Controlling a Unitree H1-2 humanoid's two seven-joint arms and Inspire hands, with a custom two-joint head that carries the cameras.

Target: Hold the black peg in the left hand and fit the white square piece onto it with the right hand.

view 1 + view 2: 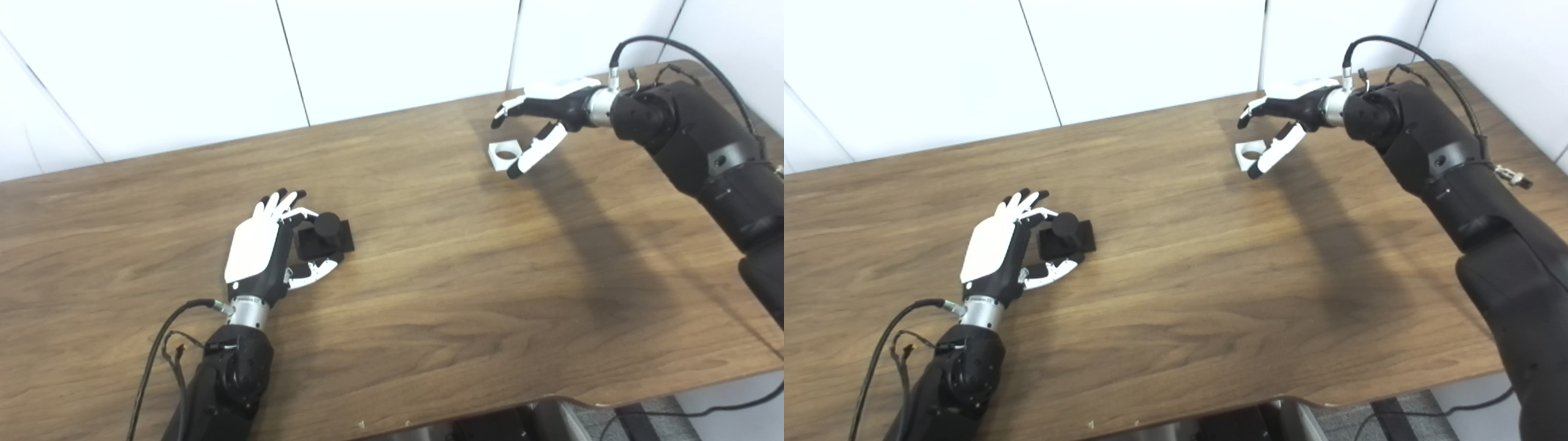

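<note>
The black peg (326, 225) stands upright on its square black base on the wooden table (441, 288), left of centre. My left hand (260, 251) lies just to its left, open and cupped; the base sits between the fingers and thumb, which are not closed on it. The white square piece (503, 154), which has a round hole, lies flat at the far right of the table. My right hand (545, 116) hovers over it, open, with its fingers spread above the piece and its thumb at the piece's right edge.
A white panelled wall runs behind the table's far edge. The table's near edge and rounded right corner (588, 401) are close to my right arm. Cables hang from both wrists.
</note>
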